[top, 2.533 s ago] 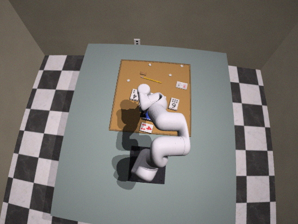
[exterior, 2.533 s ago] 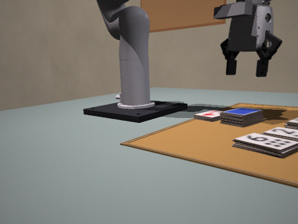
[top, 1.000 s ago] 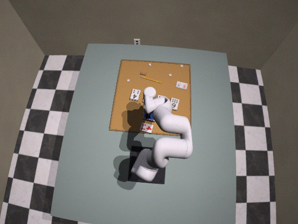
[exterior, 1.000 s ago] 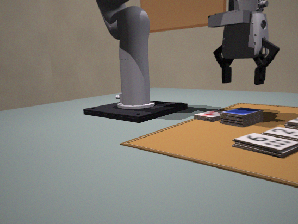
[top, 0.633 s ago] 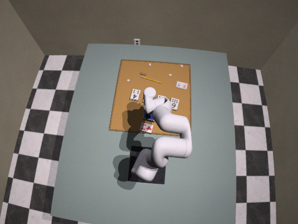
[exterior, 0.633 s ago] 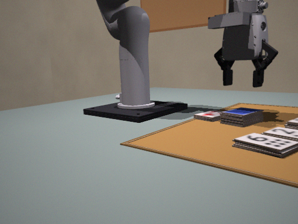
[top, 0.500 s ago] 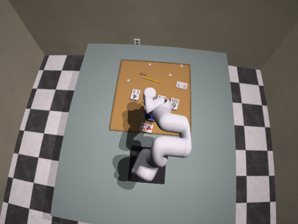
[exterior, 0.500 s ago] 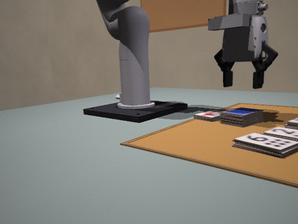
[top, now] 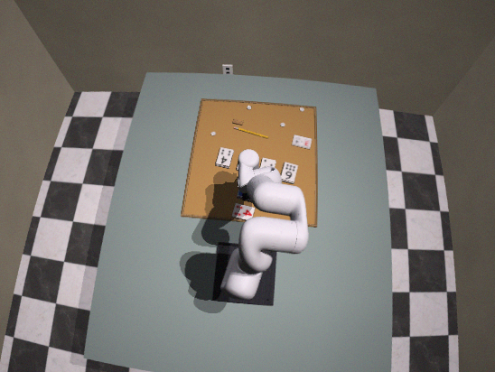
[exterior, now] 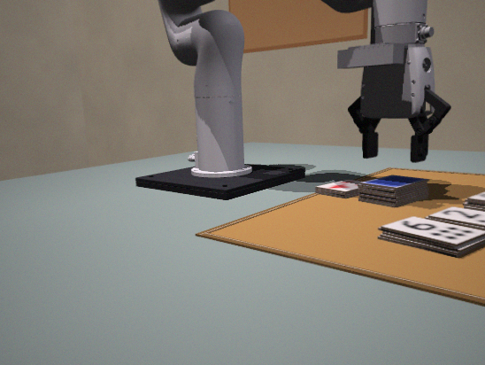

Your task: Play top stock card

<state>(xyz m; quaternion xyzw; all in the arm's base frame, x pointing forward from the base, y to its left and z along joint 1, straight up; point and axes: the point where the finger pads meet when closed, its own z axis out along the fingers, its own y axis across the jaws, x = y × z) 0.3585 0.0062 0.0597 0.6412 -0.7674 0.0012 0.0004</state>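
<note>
The face-down stock [exterior: 393, 190] is a stack of tiles with a blue back, on the brown mat [exterior: 354, 230]. My gripper [exterior: 391, 151] hangs open and empty a little above it, fingers pointing down. A face-up red 4 card [top: 243, 210] lies beside the stock near the mat's front edge; it also shows in the side view [exterior: 338, 188]. Four face-up piles stand in a row: a black 4 [top: 224, 156], a black 6 [top: 289, 172] [exterior: 431, 234], a middle pile [top: 268, 162] almost hidden by my arm, and another partly hidden by it, which reads as a 2 in the side view [exterior: 460, 217].
A face-up red card [top: 302, 142] lies apart at the mat's right. A yellow pencil [top: 251, 132], a small brown block [top: 238, 122] and several white pegs [top: 282, 124] lie at the mat's far end. My black base plate [exterior: 221, 179] is in front of the mat.
</note>
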